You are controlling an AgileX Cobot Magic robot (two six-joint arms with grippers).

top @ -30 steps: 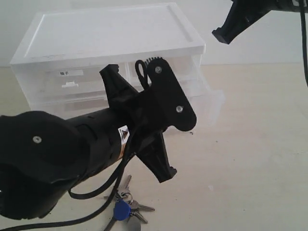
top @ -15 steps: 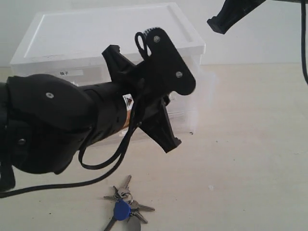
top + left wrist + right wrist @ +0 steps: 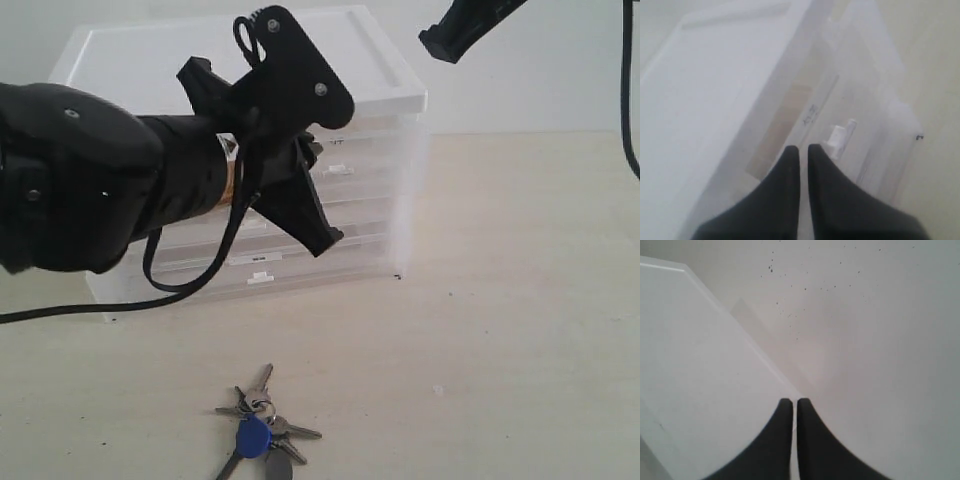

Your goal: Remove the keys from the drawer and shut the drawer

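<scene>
The keys (image 3: pixel 262 432) are laid on the desk (image 3: pixel 500 330) before the cabinet (image 3: pixel 200 60); the drawer (image 3: pixel 372 152) is judged flush in it. The left jaws and right jaws are nearly closed, nothing held. The left jaws should be withdrawn straight from the cabinet, its tab handle (image 3: pixel 838 138) untouched.

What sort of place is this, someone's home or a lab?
Probably a robotics test bench, not a home: a black robot arm reaches over a bare pale table that holds only a plastic drawer unit and some keys, against a blank wall.
</scene>
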